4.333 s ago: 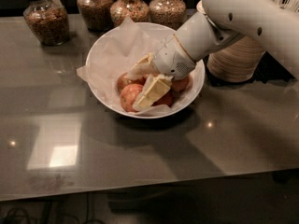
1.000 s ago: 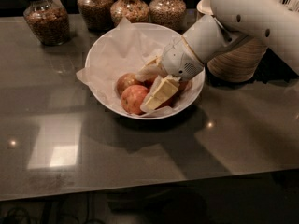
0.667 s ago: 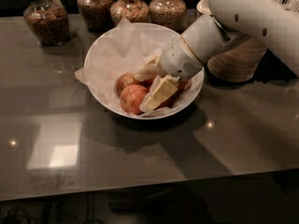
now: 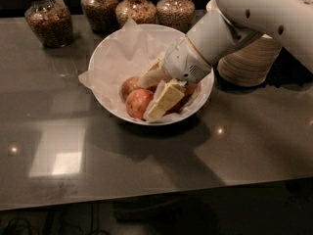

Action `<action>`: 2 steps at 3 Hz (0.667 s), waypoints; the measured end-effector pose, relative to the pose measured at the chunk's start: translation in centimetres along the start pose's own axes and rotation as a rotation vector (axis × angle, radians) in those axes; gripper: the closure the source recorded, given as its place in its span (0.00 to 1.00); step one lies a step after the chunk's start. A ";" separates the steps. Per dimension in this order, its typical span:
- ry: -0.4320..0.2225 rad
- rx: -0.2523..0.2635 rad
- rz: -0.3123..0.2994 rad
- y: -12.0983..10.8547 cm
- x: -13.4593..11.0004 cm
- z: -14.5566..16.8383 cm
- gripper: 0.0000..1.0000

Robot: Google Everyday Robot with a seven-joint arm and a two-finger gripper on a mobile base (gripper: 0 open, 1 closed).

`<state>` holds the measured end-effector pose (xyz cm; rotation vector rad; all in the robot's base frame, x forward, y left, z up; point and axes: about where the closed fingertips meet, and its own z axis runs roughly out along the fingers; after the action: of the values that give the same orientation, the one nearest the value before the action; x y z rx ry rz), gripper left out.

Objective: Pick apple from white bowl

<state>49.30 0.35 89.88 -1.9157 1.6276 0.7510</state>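
Observation:
The white bowl [image 4: 105, 58], lined with crumpled white paper, stands at the middle back of the dark table. Several apples lie in its front half. A round reddish-orange apple [image 4: 137, 103] is at the front left, a paler one [image 4: 128, 85] is behind it, and a deeper red one [image 4: 190, 89] shows at the right under the wrist. My gripper [image 4: 148, 97] is down inside the bowl among the apples, right beside the reddish-orange apple. My white arm comes in from the upper right and hides the bowl's right side.
Several glass jars of grains [image 4: 48, 21] line the table's back edge. A stack of beige paper bowls [image 4: 249, 60] stands right of the white bowl, behind my arm. The table's front edge [image 4: 146, 199] runs along the bottom.
Since 4.3 s ago my arm has shifted slightly right and the front apple shows more. Over the last second my gripper has shifted slightly in the bowl.

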 end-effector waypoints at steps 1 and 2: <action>0.035 0.016 -0.051 2.3 -2.1 -1.2 0.46; 0.036 0.020 -0.055 2.4 -2.4 -1.3 0.64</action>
<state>46.74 0.74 92.40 -1.9629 1.5907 0.6790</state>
